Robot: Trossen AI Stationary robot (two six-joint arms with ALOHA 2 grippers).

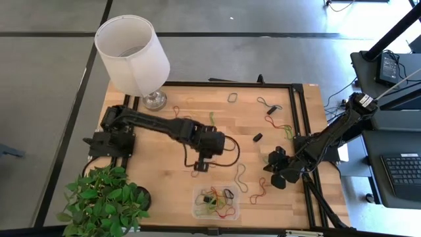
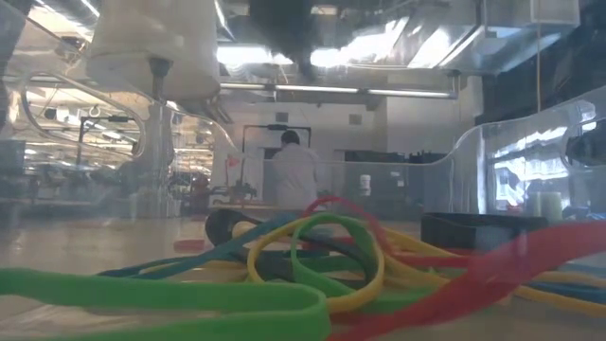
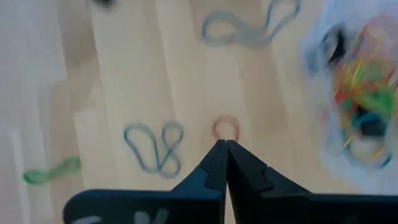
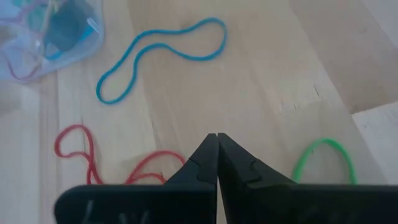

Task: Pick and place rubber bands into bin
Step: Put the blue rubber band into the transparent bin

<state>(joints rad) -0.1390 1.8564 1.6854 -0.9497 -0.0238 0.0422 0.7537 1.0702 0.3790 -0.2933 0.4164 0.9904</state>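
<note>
Left gripper fingers pressed together just short of small red band, nothing visibly caught. Bin close by, short carry. Right gripper fingers together, empty, over right part of worktop.

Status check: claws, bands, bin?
Left claw shut mid-table beside small red band, grip unconfirmed. Right claw shut, over right part of worktop. Bin part-filled; loose bands remain. No obstruction.
</note>
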